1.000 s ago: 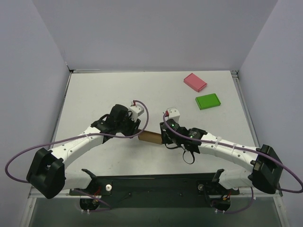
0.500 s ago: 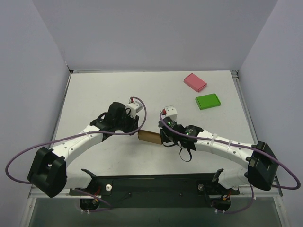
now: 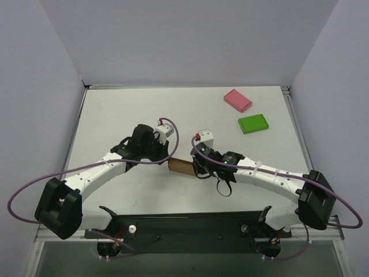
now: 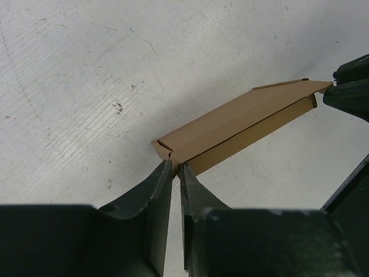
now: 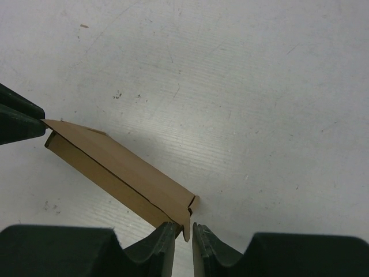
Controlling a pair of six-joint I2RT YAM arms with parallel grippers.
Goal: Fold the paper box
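Observation:
The paper box (image 3: 181,167) is a flat brown cardboard box lying low over the table between my two grippers. In the left wrist view the paper box (image 4: 236,124) runs up to the right, and my left gripper (image 4: 175,167) is pinched on its near end corner. In the right wrist view the paper box (image 5: 118,173) runs up to the left. Its small end flap hangs between the tips of my right gripper (image 5: 184,229), whose jaws are nearly together, with a thin gap showing beside the flap. From above, the left gripper (image 3: 166,160) and right gripper (image 3: 199,168) meet the box's two ends.
A pink flat box (image 3: 237,100) and a green flat box (image 3: 253,123) lie at the back right of the white table (image 3: 115,109). Grey walls stand round the table on three sides. Each arm trails a purple cable.
Both grippers' jaws have narrowed onto the ends of the paper box. The right arm has shifted a little left and the box has barely moved.

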